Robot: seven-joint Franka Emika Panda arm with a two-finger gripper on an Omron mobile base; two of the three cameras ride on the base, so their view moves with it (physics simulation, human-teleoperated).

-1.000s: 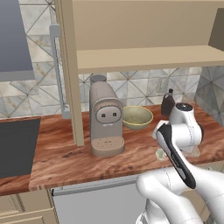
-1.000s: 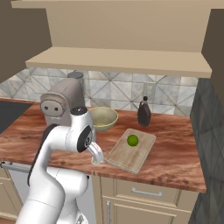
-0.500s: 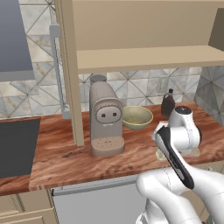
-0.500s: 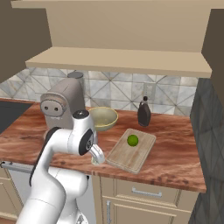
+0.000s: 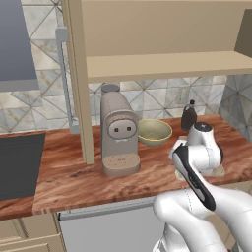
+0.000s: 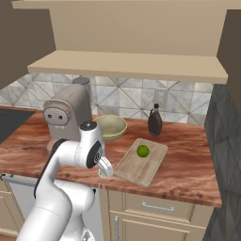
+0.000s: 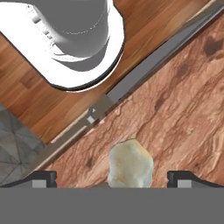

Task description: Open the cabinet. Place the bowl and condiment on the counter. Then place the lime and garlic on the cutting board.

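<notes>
Between wide end effector (image 7: 111,181) tips, garlic (image 7: 130,164), apparently on counter (image 7: 179,109)

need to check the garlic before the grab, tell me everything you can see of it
The garlic is a small, pale whitish bulb with a lumpy, faceted surface. It lies on the reddish-brown counter near its front edge, not on the cutting board. In the hand view it sits between the open gripper's two fingertips, which stand clear of it on both sides.

My own arm covers most of the cutting board (image 5: 219,172) in the left base view. The grey band cuts off the garlic's (image 7: 131,163) lower part (between my fingertips (image 7: 43,177)).
</notes>
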